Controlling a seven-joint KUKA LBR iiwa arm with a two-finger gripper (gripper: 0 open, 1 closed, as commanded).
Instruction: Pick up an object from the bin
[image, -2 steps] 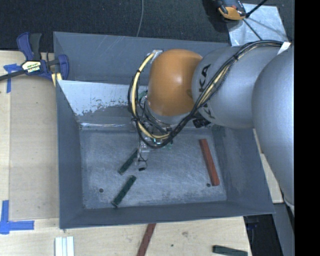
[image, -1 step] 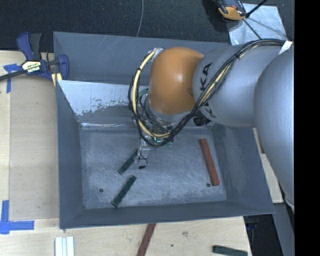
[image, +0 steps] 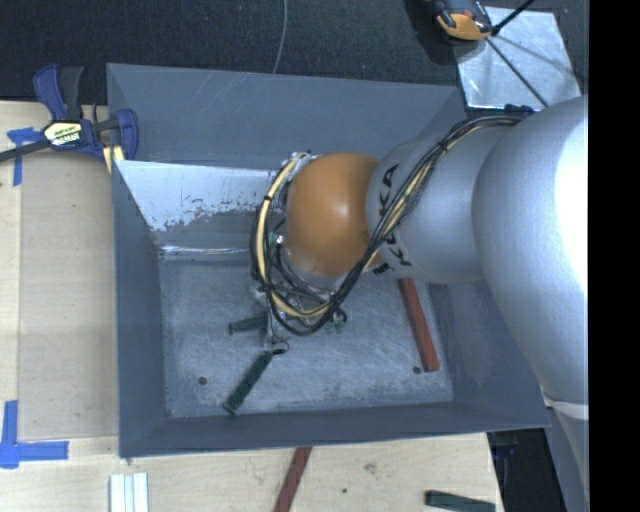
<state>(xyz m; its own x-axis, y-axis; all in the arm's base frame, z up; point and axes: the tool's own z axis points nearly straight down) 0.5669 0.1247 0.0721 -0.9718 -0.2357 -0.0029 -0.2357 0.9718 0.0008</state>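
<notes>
Arm (image: 480, 220) entered from the right, with its orange cover (image: 325, 215) and looped cables (image: 290, 300) hanging directly above the claw (image: 275, 338). Claw sat low, near the middle of the bin (image: 140, 330) floor. Whether the claw was wide, narrow or holding anything: cannot tell, cover and cables hid it.

Nearest things:
- Long dark stick (image: 247, 383): upper end right at the claw's tip, body running away down and to the left of it, flat on the floor. Contact with the claw not resolvable.
- Short dark piece (image: 243, 326): just left of the claw.
- Red-brown bar (image: 419, 326): well apart on the claw's right, lying lengthwise by the right wall.
</notes>
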